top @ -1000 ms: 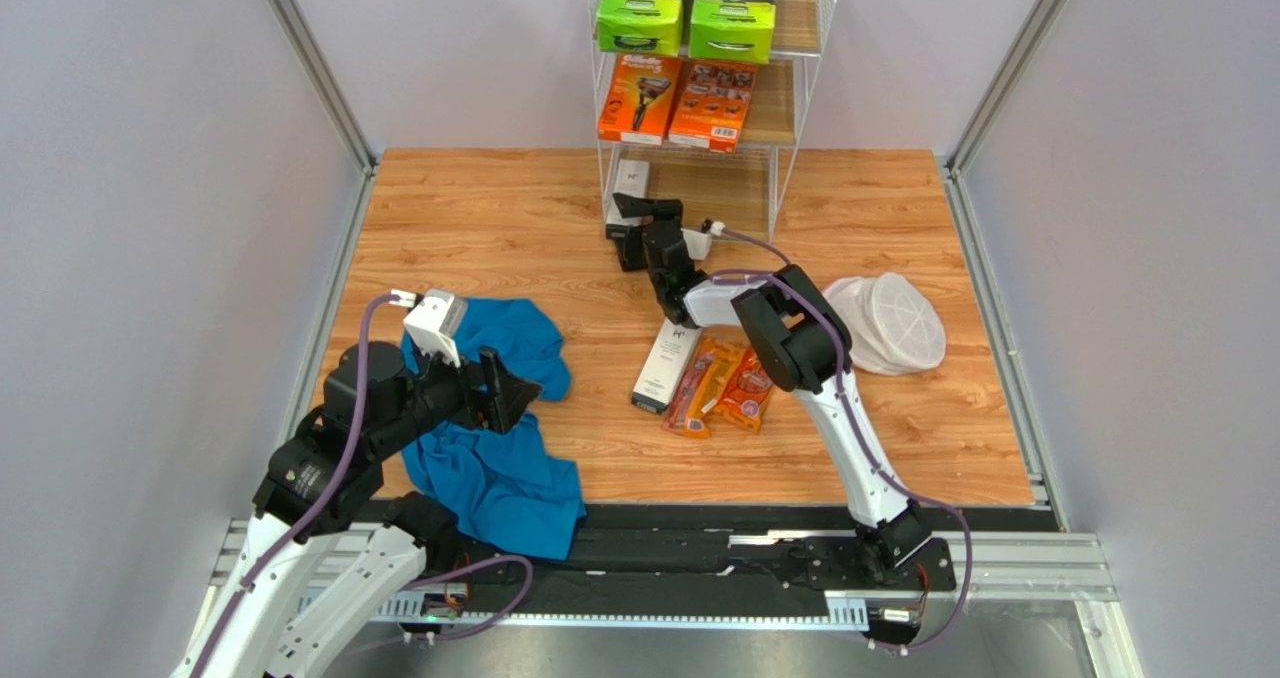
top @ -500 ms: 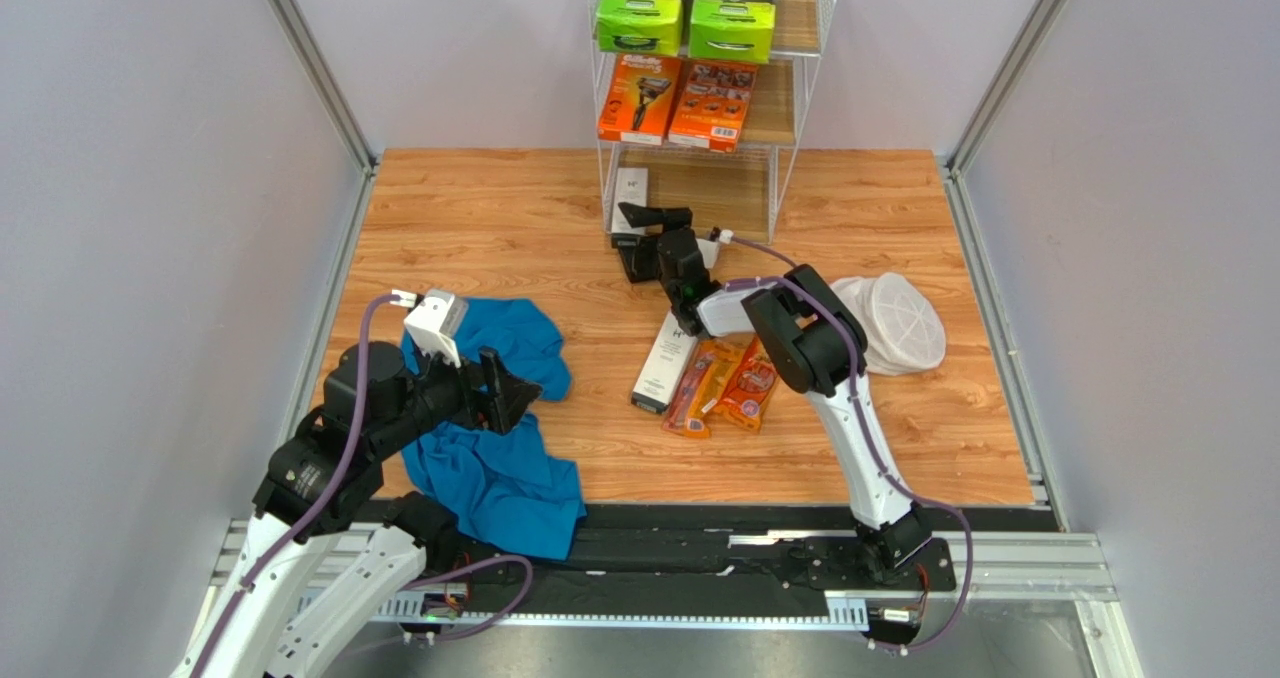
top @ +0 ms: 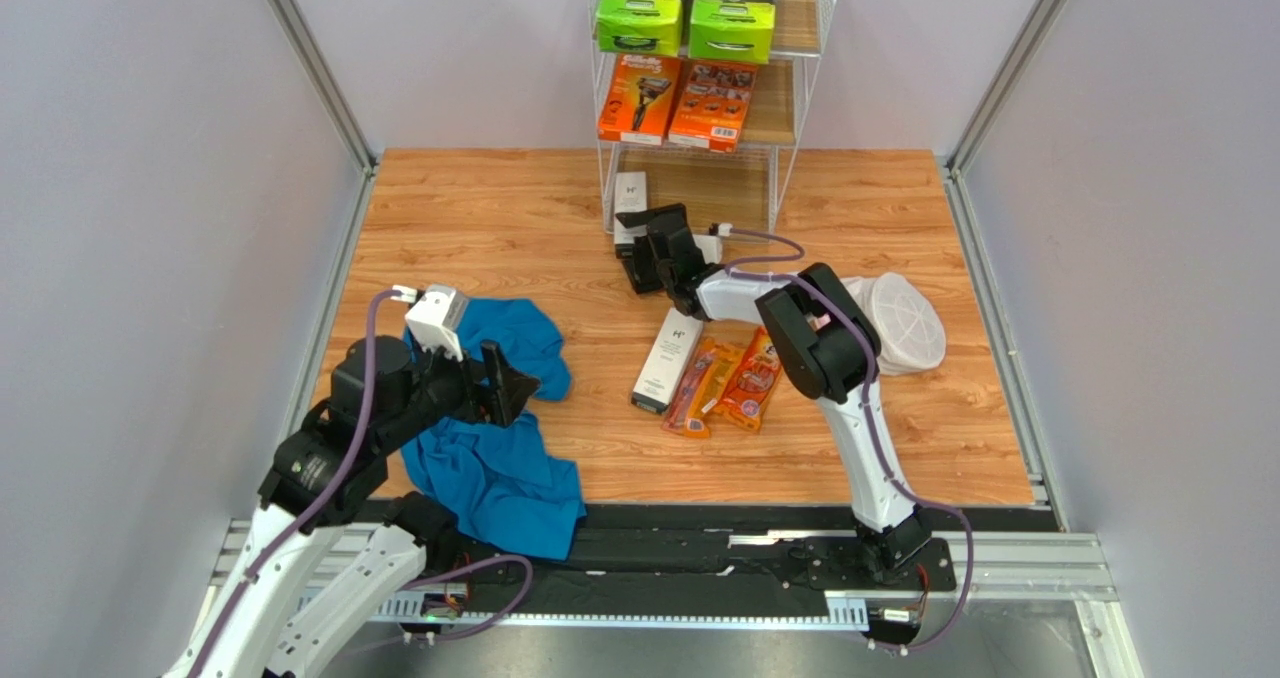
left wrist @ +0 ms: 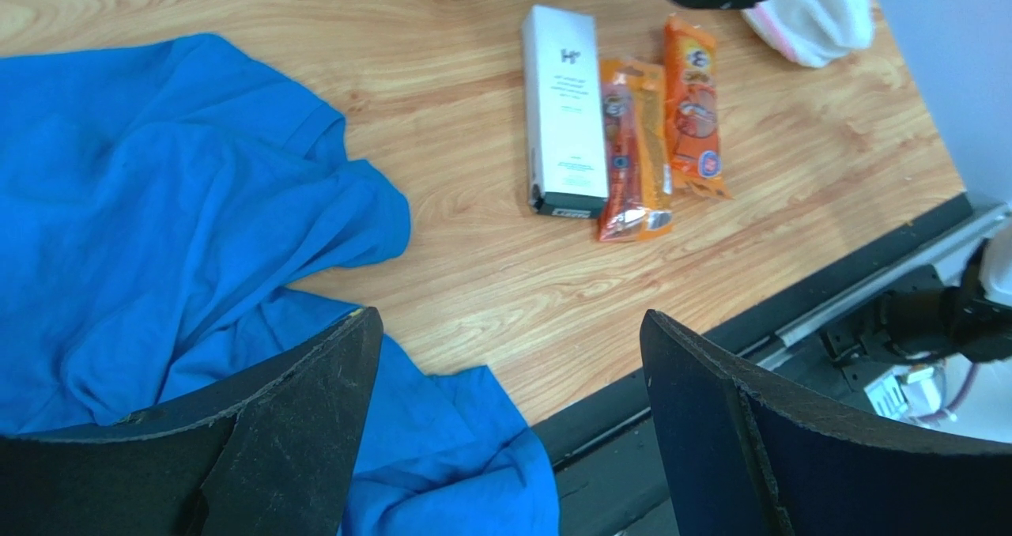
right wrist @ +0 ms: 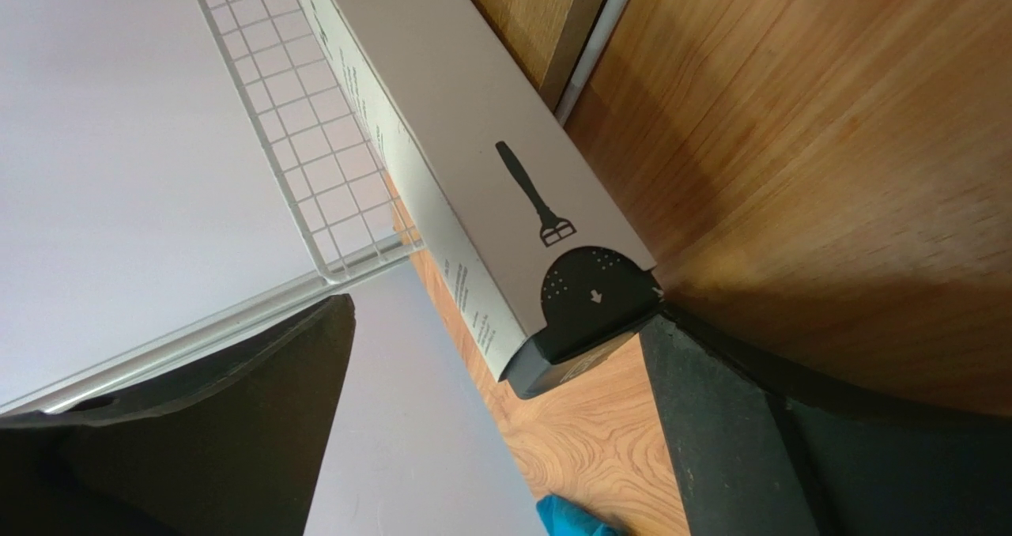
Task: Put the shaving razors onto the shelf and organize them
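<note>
white wire and pale wood tiers on the shelf point(top: 804, 48). up top, two black boxes point(top: 639, 18) with lime-green ends. on the middle tier, two orange packs point(top: 640, 96) printed in black and red. at the bottom, a slim white box point(right wrist: 475, 168) with a black end cap, a black razor icon and fine dark print. on the warm brown wood-grain table point(top: 481, 228), a second slim white box point(left wrist: 563, 109), black at its near end, beside two orange blister packs point(left wrist: 630, 145) with red and blue marks. bright blue cloth point(left wrist: 178, 228). round white mesh item point(top: 897, 321), pink at the rim. matte black left gripper point(left wrist: 508, 323) and right gripper point(right wrist: 493, 323); white and black arms point(top: 864, 438), purple cables point(top: 367, 378).
</note>
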